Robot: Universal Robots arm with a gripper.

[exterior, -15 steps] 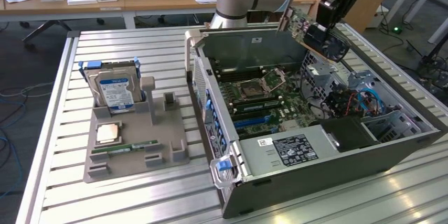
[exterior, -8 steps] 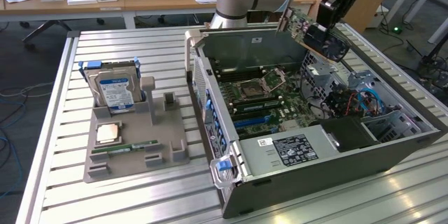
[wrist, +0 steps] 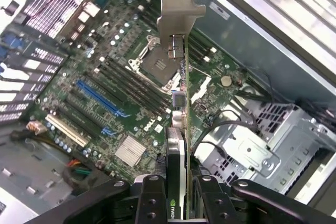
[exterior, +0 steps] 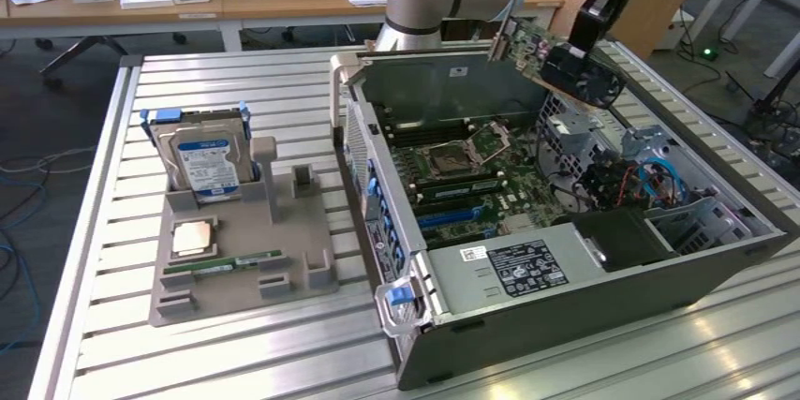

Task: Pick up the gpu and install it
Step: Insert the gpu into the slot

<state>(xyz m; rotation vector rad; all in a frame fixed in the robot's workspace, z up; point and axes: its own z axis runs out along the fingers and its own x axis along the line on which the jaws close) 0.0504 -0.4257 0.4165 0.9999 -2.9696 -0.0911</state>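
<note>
Right now your end effector (wrist: 181, 190) is clamped on the gpu (wrist: 177, 145). Its fingers (wrist: 152, 195) press the card's flat faces near one end, so the card juts out from the grip with its silver bracket (wrist: 178, 19) at the far end.

In the exterior view the gpu hangs tilted in the air above the open computer case (exterior: 538, 325), over its far side toward the exterior view's right and clear of everything inside. Beneath it in the wrist view lies the motherboard (wrist: 121, 93) with its long blue slot (wrist: 100, 98). The card is not lined up with that slot and hovers nearer the bare processor socket (wrist: 157, 66).

The step in hand, I judge, is carrying the card to its slot. To do it well, level the card, then turn it until its long edge runs along the slot and the bracket meets the case wall at the slot's end. Mind the loose cables (wrist: 220, 129) beside the drive cage (wrist: 252, 150). Go gently, because a grip at one end may let the card pivot. The case sits on the slatted table (exterior: 225, 362).
</note>
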